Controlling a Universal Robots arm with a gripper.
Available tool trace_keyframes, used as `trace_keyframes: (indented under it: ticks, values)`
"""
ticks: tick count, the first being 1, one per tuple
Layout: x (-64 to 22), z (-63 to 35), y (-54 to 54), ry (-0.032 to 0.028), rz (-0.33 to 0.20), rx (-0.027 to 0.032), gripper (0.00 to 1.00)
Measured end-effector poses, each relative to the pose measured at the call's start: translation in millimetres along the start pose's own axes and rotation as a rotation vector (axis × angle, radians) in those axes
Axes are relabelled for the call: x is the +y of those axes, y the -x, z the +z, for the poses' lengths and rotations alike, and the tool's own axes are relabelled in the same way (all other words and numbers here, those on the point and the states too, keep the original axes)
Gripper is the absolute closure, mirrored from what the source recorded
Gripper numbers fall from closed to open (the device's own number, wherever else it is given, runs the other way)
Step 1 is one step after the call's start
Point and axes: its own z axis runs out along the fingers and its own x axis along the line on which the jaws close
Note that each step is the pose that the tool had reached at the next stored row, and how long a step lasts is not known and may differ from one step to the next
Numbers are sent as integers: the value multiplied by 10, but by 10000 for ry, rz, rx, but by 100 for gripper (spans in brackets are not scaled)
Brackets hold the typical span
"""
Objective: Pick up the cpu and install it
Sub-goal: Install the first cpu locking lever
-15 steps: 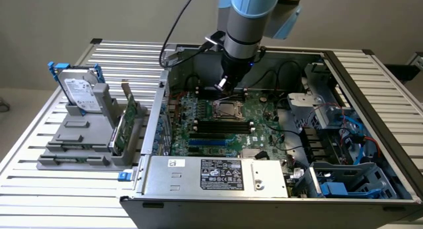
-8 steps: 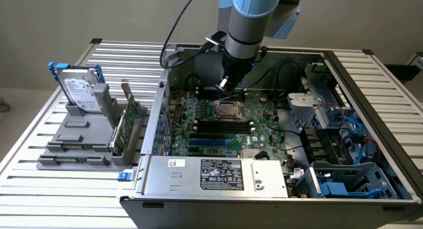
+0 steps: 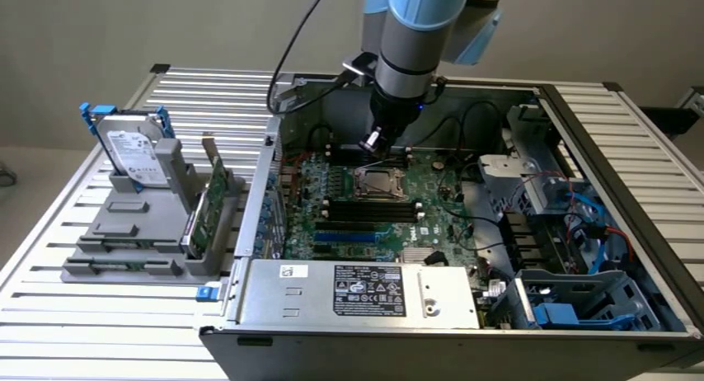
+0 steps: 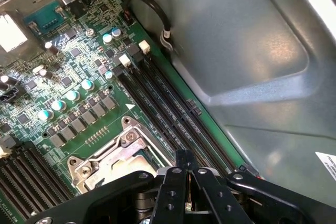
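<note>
The black two-fingered claw (image 4: 185, 156) hangs on the pale blue and grey robot arm (image 3: 413, 35) inside the open grey computer case (image 3: 616, 232), in the upper middle of the exterior view. It sits just above the square metal-framed processor socket (image 3: 381, 184) on the green motherboard (image 4: 79, 66). The likely reason for that position is that the socket is where the chip belongs. The claw is narrow, its fingers (image 4: 173, 182) drawn close with only a thin slit between them. Something thin and brownish seems to sit in that slit, but I cannot tell whether it is the cpu, held on edge, or part of the claw itself. Nor can I make out the small square chip in the socket, whose centre reads bright and silvery in the wrist view. Room around the socket is tight. The long black memory slots (image 4: 173, 119) run just beside its frame, directly under the claw. Beyond them the board ends at the smooth grey case wall (image 4: 252, 51). A looped black cable (image 4: 152, 9) lies against that wall, well apart from the claw. In the lower middle of the exterior view the silver power supply box (image 3: 363, 292) closes off that side. Above the socket the case stands open, so straight up and down looks the freest path. At the exterior view's left, the silver hard drive with a white label (image 3: 138, 154) stands upright in a grey holder (image 3: 132, 241) on the slatted metal table (image 3: 66, 315), well apart from the claw.
</note>
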Motion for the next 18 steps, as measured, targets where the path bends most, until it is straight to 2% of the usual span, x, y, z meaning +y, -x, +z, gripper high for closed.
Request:
trace_keyframes:
  ticks: [11, 18]
  values:
    - [-21, 43, 3, 13, -80, 20, 89]
    - [-30, 58, 5, 62, -77, 65, 89]
